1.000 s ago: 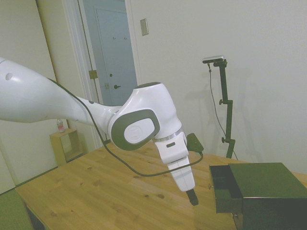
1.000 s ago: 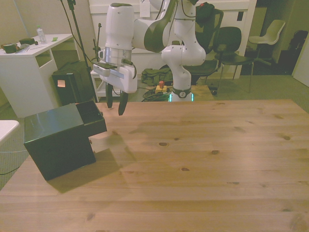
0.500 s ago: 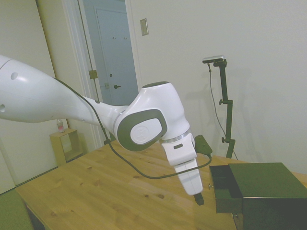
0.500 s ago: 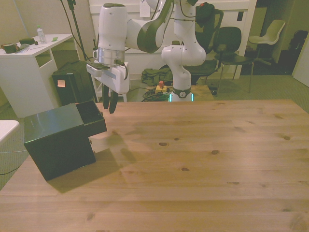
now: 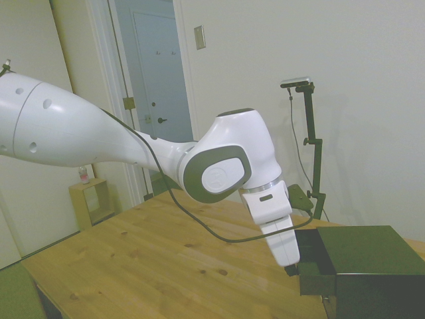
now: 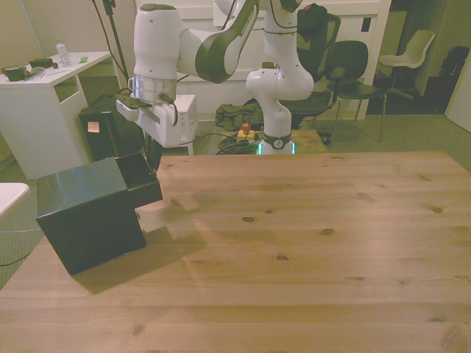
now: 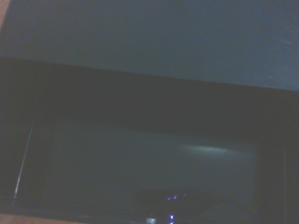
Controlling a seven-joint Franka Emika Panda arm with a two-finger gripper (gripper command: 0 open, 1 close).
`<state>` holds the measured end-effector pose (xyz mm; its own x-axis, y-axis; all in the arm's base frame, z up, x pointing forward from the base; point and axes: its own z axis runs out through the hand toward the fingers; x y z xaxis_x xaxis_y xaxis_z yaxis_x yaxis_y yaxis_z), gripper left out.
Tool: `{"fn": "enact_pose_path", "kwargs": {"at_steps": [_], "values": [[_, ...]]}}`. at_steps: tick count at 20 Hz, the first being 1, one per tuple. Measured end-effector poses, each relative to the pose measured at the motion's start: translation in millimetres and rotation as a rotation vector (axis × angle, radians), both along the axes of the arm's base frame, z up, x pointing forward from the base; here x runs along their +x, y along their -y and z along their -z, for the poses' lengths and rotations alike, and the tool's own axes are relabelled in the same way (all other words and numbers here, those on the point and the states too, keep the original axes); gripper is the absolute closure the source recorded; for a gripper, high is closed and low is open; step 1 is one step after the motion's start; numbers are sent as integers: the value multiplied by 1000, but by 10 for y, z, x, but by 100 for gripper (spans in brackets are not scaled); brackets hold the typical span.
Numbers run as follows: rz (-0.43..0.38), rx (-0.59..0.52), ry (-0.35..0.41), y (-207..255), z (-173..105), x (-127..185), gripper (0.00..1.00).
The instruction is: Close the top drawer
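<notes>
- Side view: the top drawer [image 5: 312, 262] sits pulled out of the cabinet [image 5: 372, 262] at the lower right of the frame, open side up.
- Tool [image 5: 291, 268] is right at the drawer's front edge, tip hidden against the dark front. Can't tell whether it touches.
- Can't tell the tool's opening from any view.
- Front view: cabinet sits at centre-left on the table [image 6: 309, 243], drawer sticking out toward the frame's right; the arm comes down onto its outer end.
- Wrist view: dark, blurred look into the drawer's inside [image 7: 140, 158], nothing identifiable in it.
- Risks, my read:
  - the tip looks below the top of the front lip, outside the drawer. If it is actually inside, a push jams on the inner wall instead of the front.
  - cabinet looks unanchored and angled on the table; an off-axis push could slide or rotate it rather than close the drawer.
  - a skewed push may bind the drawer.
</notes>
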<state>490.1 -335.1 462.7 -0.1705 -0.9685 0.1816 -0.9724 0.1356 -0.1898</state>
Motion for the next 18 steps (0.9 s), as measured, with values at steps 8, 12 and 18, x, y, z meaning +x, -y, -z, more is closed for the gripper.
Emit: {"fn": "enact_pose_path", "kwargs": {"at_steps": [8, 12, 18], "values": [[29, 7, 14, 147, -74, 49, 100], [39, 3, 18, 243, -116, 120, 100], [49, 6, 20, 373, -150, 231, 100]]}}
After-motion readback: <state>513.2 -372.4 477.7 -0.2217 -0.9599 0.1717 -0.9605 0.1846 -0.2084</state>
